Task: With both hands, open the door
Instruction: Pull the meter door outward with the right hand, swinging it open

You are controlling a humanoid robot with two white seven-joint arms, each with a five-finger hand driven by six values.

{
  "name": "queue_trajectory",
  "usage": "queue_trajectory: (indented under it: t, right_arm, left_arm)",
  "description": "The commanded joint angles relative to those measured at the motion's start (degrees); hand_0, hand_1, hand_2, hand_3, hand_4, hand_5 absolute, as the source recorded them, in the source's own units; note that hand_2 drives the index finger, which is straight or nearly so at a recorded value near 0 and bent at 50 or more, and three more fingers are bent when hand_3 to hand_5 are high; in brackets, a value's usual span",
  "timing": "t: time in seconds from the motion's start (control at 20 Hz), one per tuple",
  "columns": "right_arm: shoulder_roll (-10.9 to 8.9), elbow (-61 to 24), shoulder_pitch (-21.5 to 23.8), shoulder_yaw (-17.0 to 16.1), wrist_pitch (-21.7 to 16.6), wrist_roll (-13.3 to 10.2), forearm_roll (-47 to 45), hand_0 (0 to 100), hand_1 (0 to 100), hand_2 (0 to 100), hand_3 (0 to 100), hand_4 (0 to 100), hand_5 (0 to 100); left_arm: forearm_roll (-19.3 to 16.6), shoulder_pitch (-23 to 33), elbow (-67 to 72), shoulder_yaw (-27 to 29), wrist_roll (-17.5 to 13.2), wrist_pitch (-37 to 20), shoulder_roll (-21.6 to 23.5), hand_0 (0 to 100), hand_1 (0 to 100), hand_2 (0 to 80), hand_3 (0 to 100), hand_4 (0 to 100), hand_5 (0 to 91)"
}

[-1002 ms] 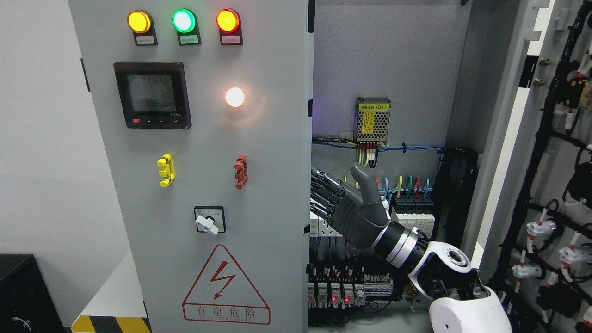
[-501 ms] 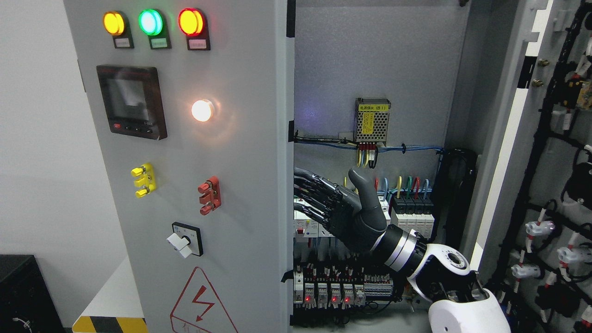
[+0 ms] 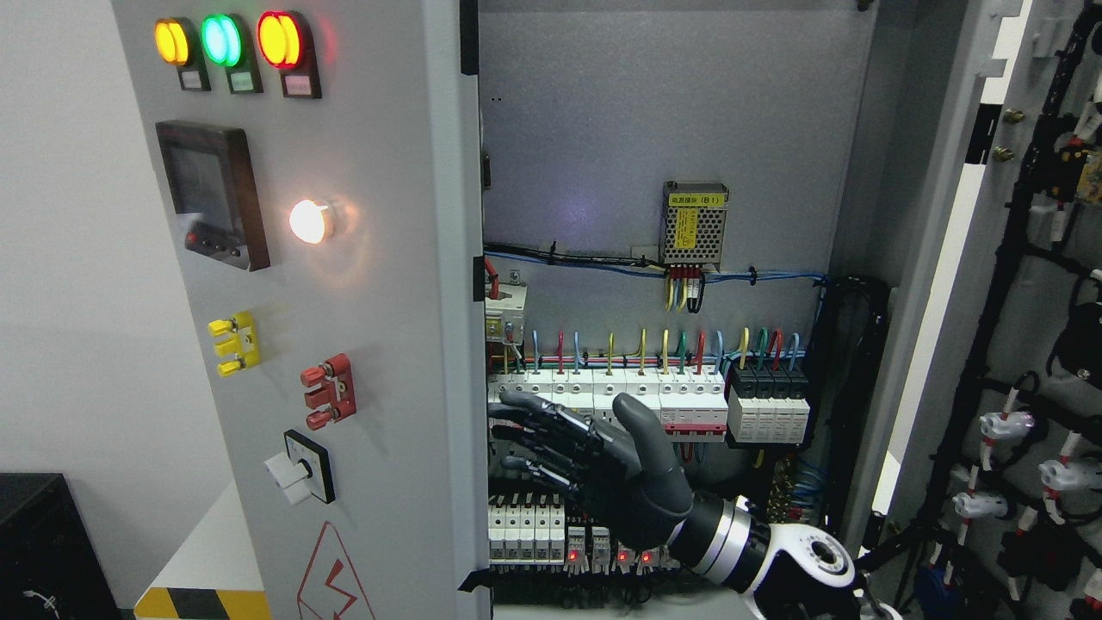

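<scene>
The grey left door (image 3: pixel 387 301) of the electrical cabinet stands swung partly outward, carrying three indicator lamps, a meter, a white lamp and a rotary switch. My right hand (image 3: pixel 572 448) comes in from the lower right and reaches inside the cabinet. Its dark fingers (image 3: pixel 534 426) are spread flat and point left toward the door's inner edge; whether they touch it I cannot tell. The hand holds nothing. The right door (image 3: pixel 1033 344) is swung wide open at the far right, its wired inner face showing. My left arm is out of sight.
Inside the cabinet a row of circuit breakers (image 3: pixel 620 392) with coloured wires sits just behind my hand. A mesh power supply (image 3: pixel 694 222) hangs above on the back panel. A black box (image 3: pixel 43 542) stands at the lower left.
The left door has swung further open toward the left, uncovering more breakers. My right hand has moved left and downward, following the door's edge.
</scene>
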Motion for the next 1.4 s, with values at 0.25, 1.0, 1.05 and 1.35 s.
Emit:
queue_trajectory:
  t: [0.25,1.0,1.05,1.35]
  right_arm:
    - [-0.59,-16.4,11.8,11.5,0.2,-0.2,0.4,0,0,0,0,0,0]
    - [1.08,-15.6,12.1,16.5,2.6,-0.5,1.0,0,0,0,0,0,0]
    - [1.17,-15.6,12.1,16.9,2.9,-0.5,1.0,0,0,0,0,0,0]
    - [2.92,-13.9,9.9,16.8,3.1,-0.7,1.0,0,0,0,0,0,0]
  left_arm:
    - [0.1,0.0,0.4,0.0,0.2,0.0,0.0,0,0,0.0,0,0,0.0]
    - [0.0,0.0,0.4,0.0,0.2,0.0,0.0,0,0,0.0,0,0,0.0]
    - [0.0,0.0,0.4,0.0,0.1,0.0,0.0,0,0,0.0,0,0,0.0]
    - [0.0,0.0,0.4,0.0,0.1,0.0,0.0,0,0,0.0,0,0,0.0]
